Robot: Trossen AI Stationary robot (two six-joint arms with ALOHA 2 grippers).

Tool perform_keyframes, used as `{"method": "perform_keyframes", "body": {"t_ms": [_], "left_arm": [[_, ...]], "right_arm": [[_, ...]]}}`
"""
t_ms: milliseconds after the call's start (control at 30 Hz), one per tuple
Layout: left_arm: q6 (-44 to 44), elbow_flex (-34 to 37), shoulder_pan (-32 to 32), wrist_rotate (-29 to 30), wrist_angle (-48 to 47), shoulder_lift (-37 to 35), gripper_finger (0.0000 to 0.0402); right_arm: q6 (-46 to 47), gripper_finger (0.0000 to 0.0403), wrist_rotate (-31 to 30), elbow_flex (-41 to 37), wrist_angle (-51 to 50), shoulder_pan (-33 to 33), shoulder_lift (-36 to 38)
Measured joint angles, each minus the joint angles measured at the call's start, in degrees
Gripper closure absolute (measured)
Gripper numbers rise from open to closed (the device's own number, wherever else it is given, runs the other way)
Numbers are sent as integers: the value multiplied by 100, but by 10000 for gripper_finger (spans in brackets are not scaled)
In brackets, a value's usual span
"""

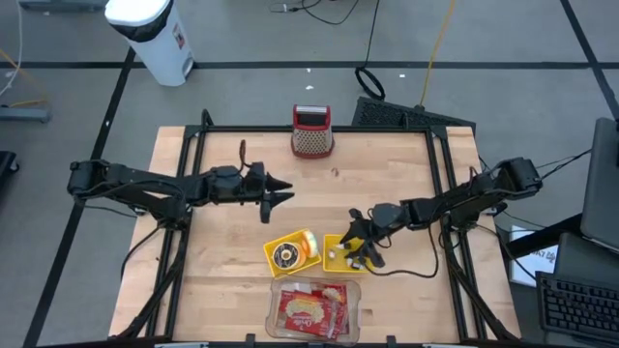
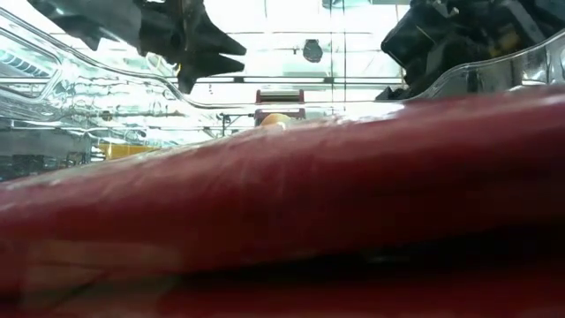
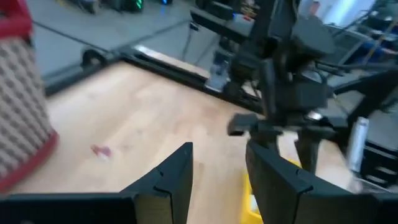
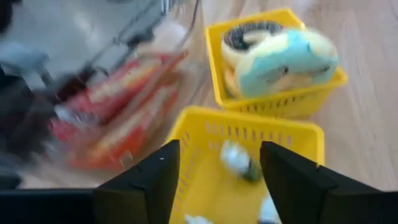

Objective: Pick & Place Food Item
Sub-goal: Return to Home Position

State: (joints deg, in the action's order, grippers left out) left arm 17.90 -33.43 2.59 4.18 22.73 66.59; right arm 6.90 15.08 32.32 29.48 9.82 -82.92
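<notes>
High view: right end effector [image 1: 360,247] above yellow bin [image 1: 332,261]

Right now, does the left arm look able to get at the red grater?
Probably yes: only bare table lies between the open left gripper and the grater, with the right gripper away over the right yellow bin.
</notes>
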Motion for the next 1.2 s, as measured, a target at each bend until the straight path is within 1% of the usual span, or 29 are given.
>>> {"method": "perform_keyframes", "body": {"t_ms": [67,133,200,267,333,467,567,600,667,733,833,900,1033,1100,1200], "left_arm": [[186,0,20,-236,-53,-16,254],[112,2,32,-509,-170,-298,254],[-291,-6,1,-828,-190,-688,254],[-658,-15,-52,-957,-526,-1112,254],[-856,2,-102,-837,-1093,-1592,254],[-989,106,-263,-76,-2120,-2498,254],[-1005,571,-440,224,-2066,-3062,254],[-1025,800,-490,248,-1963,-3241,254],[-1021,1265,-574,278,-1602,-3569,254],[-909,1748,-645,287,-1399,-3918,254],[-805,2337,-776,301,-946,-4442,254],[-849,2630,-870,413,-843,-4792,254],[-855,3050,-1030,825,-880,-5266,254],[-854,3165,-1095,902,-871,-5430,254],[-884,3270,-1189,944,-958,-5538,254]], "right_arm": [[370,182,6,2,37,-7,88],[764,175,30,-2,-221,-50,358],[960,172,148,7,-786,-142,754],[1000,171,391,1,-1504,-257,1259],[958,172,605,0,-2077,-360,1821],[579,176,760,-2,-2850,-396,3125],[-2,176,746,1,-3506,-393,4110],[-141,175,685,2,-3778,-393,4404],[-204,174,294,-33,-4161,-393,4967],[-217,172,-88,-226,-3933,-398,5480],[-228,173,-183,-661,-3405,-398,6280],[-150,175,-425,-924,-3267,-415,6768],[-9,178,-1222,-1489,-3315,-417,7571],[-13,178,-1480,-1763,-3207,-417,7893],[-7,176,-1709,-2182,-2909,-417,8190]]}}
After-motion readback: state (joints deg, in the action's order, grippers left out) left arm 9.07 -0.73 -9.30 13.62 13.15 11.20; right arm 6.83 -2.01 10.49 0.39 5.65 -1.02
